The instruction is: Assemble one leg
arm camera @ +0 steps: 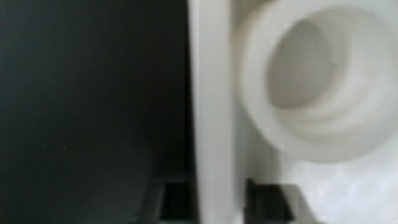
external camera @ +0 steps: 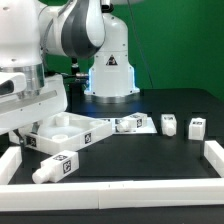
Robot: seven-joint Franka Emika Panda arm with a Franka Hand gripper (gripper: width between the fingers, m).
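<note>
The large square white tray-like part [external camera: 62, 128] lies at the exterior view's left. My gripper [external camera: 27, 127] is down at its near left edge. In the wrist view the gripper [arm camera: 214, 198] has its two dark fingers [arm camera: 176, 203] on both sides of the tray's thin upright wall [arm camera: 210, 90], closing on it. A round socket [arm camera: 329, 80] of the tray shows just beside that wall. One leg [external camera: 55, 167], a stubby white peg with tags, lies on the table in front of the tray. Two more legs [external camera: 169, 123] [external camera: 197, 126] stand toward the right.
The marker board [external camera: 143, 126] lies mid-table right of the tray, with a small tagged white piece [external camera: 126, 124] at its left end. Long white bars run along the front [external camera: 110, 195], the right [external camera: 213, 155] and the left [external camera: 8, 165]. The robot base [external camera: 110, 75] stands behind.
</note>
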